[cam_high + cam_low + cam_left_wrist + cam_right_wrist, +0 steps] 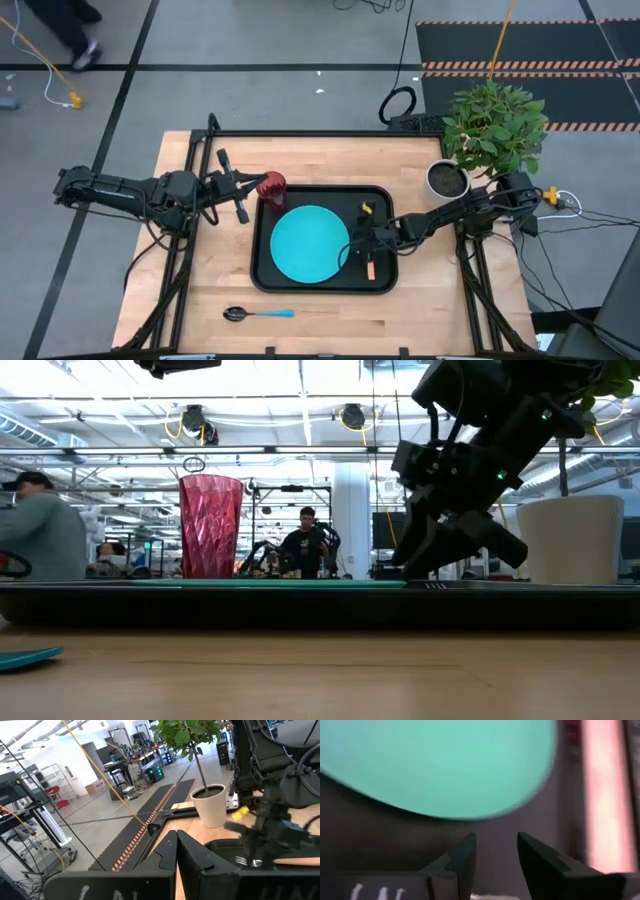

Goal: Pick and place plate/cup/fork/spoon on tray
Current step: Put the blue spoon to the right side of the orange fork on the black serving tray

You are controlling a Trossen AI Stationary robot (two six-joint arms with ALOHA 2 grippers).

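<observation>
The black tray (385,205) lies mid-table. The turquoise plate (310,243) lies flat in it. The red cup (271,187) stands upright on the tray's far left corner and also shows in the low view (210,525). The fork (370,268), with an orange handle, lies in the tray to the right of the plate. The spoon (258,314), with a blue handle, lies on the table near the front edge. My left gripper (252,192) is just left of the cup; in its wrist view (176,840) it is shut and empty. My right gripper (352,242) is low over the tray between plate and fork, open and empty (495,847).
A white pot with a green plant (447,178) stands at the table's far right, behind my right arm. The tray's raised rim (300,605) runs across the low view. Bare wood lies in front of the tray around the spoon. People are in the room beyond.
</observation>
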